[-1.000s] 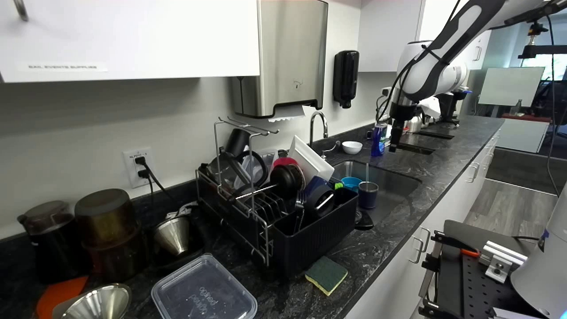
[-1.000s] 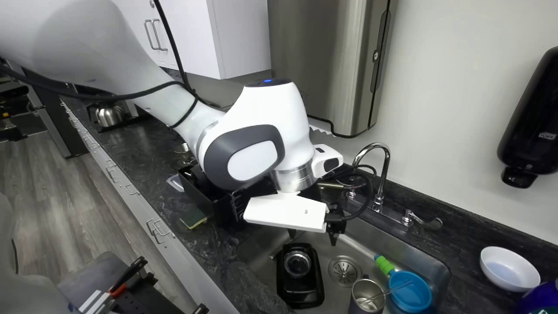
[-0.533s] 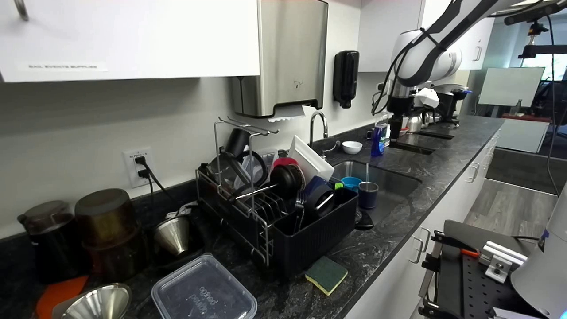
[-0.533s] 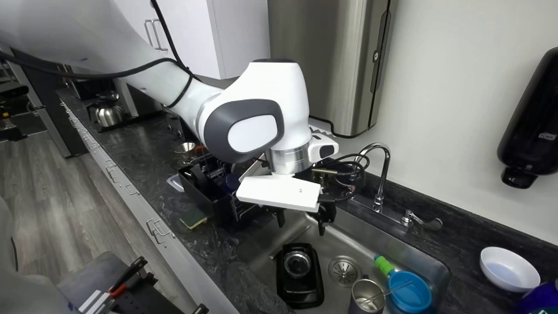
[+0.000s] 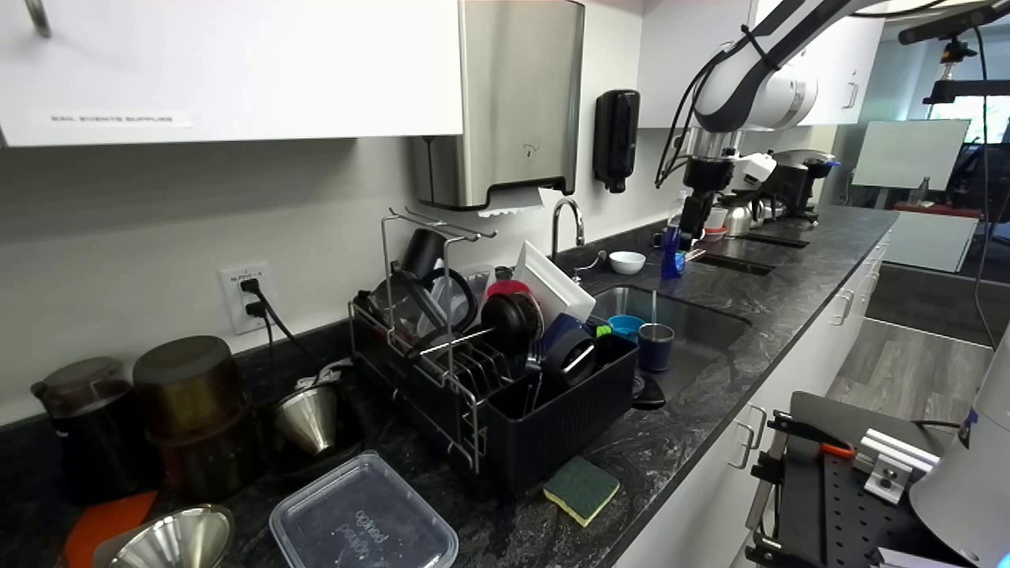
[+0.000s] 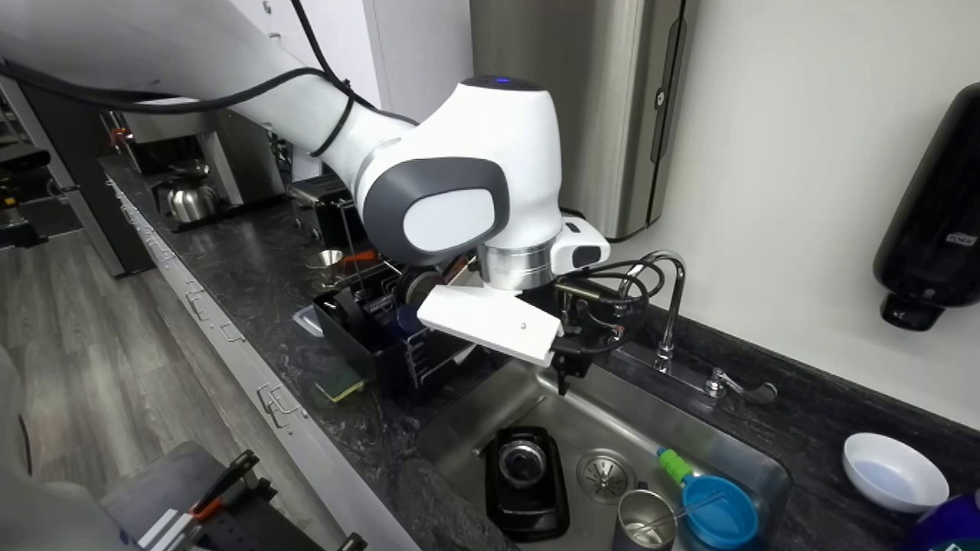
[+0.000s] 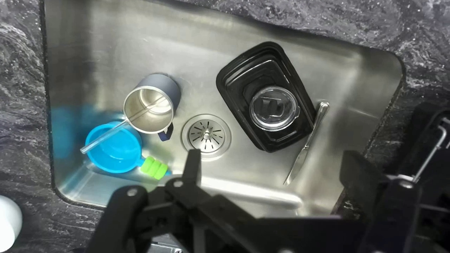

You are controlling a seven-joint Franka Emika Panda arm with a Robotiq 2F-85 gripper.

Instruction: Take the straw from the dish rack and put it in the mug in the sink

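Evidently the placement is made: the straw [image 7: 119, 126] stands in the mug [image 7: 168, 87], which is upright in the sink [image 7: 197, 52]. It leans on the rim, lower end inside, free end slanting out over the blue cup [image 7: 119, 154]; contact with that cup I cannot confirm. My fingers [image 7: 192, 168] are spread wide above the sink, nothing between them, well apart from the straw. I judge the task complete, with only a careful withdrawal outstanding.

Handling, as assessed: the straw is clear and thin, probably light and stiff. Glass or plastic, I cannot determine; treat as fragile. It looks smooth, hence likely slippery, more so if wet, and liable to roll along the rim. Should correction be required, I would take hold of the exposed length just outside the rim, with a light pinch across its width; pressing on the far end could lever the straw or rock the mug.

Containers: the mug holds the straw; whether it holds liquid I cannot tell. The black tray [image 7: 239, 79] bears a clear round lid [image 7: 274, 108]; a knife [image 7: 311, 135] lies along its edge, contact undetermined. The rack [image 5: 426, 406] is crowded, a white dish [image 5: 552, 280] tilted at its sink end; its bin [image 5: 564, 418] holds a fork [image 5: 535, 359] and a dark cup [image 5: 566, 363].
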